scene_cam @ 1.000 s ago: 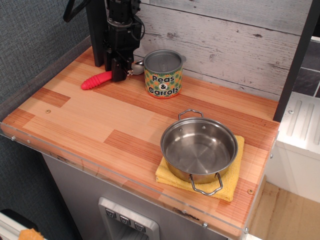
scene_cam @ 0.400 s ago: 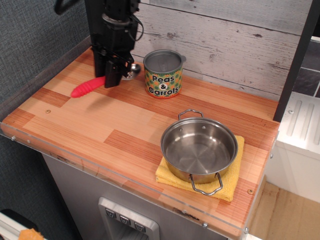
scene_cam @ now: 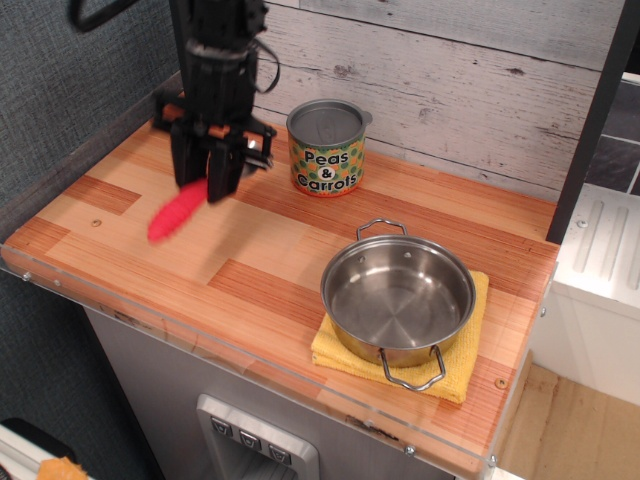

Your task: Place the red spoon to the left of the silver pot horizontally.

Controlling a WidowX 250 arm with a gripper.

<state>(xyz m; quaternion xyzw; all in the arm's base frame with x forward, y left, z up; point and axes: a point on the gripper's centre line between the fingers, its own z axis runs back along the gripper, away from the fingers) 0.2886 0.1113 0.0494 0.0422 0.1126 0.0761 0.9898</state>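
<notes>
Holding the red spoon (scene_cam: 178, 214) above the table (scene_cam: 150, 265).
Our gripper (scene_cam: 204, 186) pinched it, well left of the silver pot (scene_cam: 398, 296).

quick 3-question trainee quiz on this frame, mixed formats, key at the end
1. True or false: the gripper is shut on the red spoon, holding it off the counter.
2. What does the silver pot sit on? A) bare wood B) a yellow cloth C) the can
3. Fill in: the can near the back wall is labelled "Peas & ____".

Key
1. True. The spoon hangs tilted from the gripper, red handle pointing down and to the left.
2. B. The cloth shows under the pot at the front right of the counter.
3. Carrots.
</notes>
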